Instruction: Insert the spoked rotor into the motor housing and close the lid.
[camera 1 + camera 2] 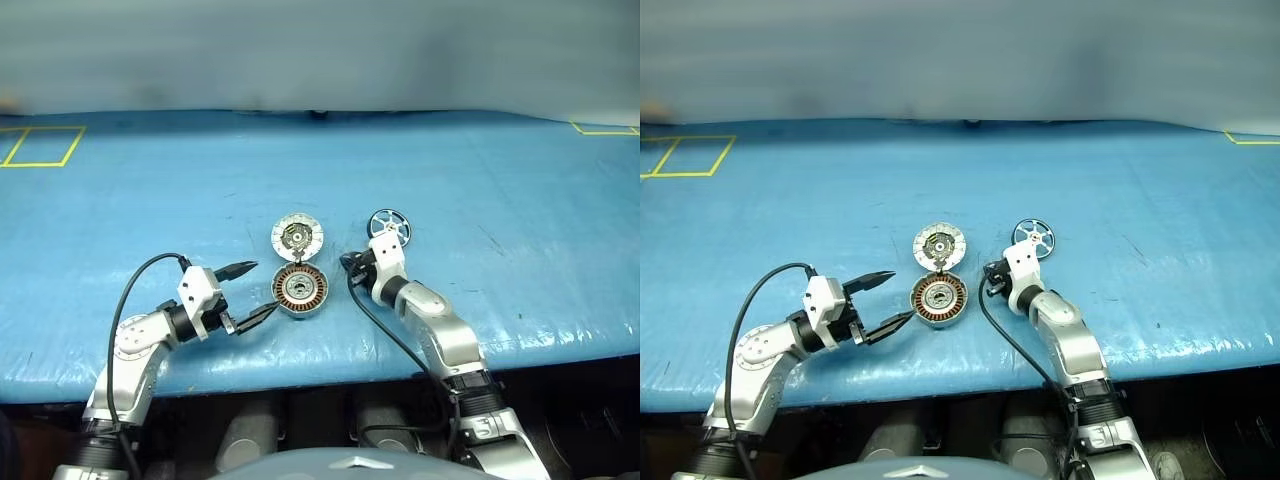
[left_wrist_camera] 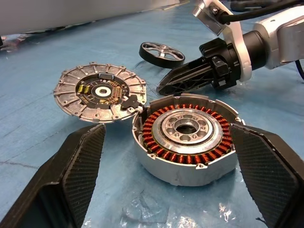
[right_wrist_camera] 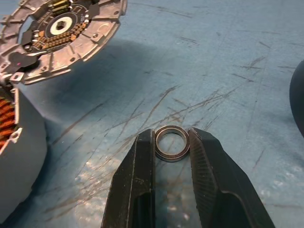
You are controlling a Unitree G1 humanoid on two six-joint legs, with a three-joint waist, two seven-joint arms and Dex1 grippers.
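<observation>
A blue scratched table surface [image 1: 480,190]; yellow tape outlines [image 1: 42,146] at its far corners; pale wall [image 1: 320,50] behind.

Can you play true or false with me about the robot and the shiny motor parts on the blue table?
1. The spoked rotor is already inside the motor housing. False: it lies on the blue table, beyond the right gripper.
2. The right gripper's fingers are pinching a small metal ring. True.
3. The lid is shut on the housing. False: it lies open on the table beside the housing, inner face up.
4. The left gripper is open, with nothing in it. True.
5. Copper-brown windings show inside the housing. True.
6. The left gripper is holding the lid. False: its fingers stand apart near the housing, off the lid.
</observation>
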